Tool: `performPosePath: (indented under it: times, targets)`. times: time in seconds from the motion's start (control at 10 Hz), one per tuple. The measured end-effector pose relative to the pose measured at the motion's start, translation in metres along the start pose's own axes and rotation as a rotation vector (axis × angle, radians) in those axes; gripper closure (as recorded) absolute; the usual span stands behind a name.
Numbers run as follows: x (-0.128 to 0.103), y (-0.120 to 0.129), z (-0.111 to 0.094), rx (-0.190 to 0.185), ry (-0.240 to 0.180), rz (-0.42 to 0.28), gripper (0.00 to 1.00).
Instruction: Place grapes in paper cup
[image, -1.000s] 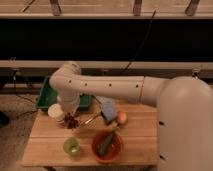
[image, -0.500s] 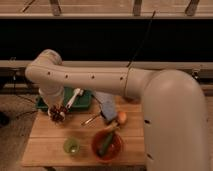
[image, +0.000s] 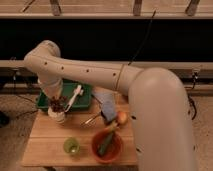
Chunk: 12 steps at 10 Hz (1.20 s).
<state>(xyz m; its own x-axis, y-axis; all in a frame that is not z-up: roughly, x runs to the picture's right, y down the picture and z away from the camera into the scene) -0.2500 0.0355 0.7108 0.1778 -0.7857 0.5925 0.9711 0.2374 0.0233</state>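
**A test bay, not a home kitchen**

You are looking at what reads as a lab or robot test space. A small wooden bench (image: 45, 147) stands alone on speckled grey carpet (image: 15, 145), with no counters or cupboards around it. Along the far side you can see a long dark opening framed by pale horizontal rails (image: 165, 67), and a black cable (image: 142, 42) hangs down across it. The props look staged: a green tray (image: 82, 102), a translucent green cup (image: 71, 146) and an orange bowl (image: 107, 145) set close together. The end effector (image: 57, 105) hangs over the bench's far left corner.
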Motion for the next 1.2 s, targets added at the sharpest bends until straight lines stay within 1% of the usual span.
performPosePath:
  times: [0.1, 0.2, 0.3, 0.7, 0.9, 1.0, 1.2]
  targets:
    - [0.007, 0.000, 0.002, -0.002, 0.004, 0.008, 1.00]
    - [0.009, 0.001, 0.006, -0.004, 0.000, 0.013, 0.98]
    - [0.009, 0.001, 0.010, -0.005, -0.005, 0.016, 0.91]
    - [0.014, -0.006, 0.027, -0.009, -0.024, 0.024, 0.51]
    - [0.015, -0.008, 0.036, -0.013, -0.043, 0.011, 0.32]
    - [0.015, -0.008, 0.036, -0.013, -0.046, 0.008, 0.27]
    - [0.015, -0.008, 0.036, -0.013, -0.046, 0.009, 0.27]
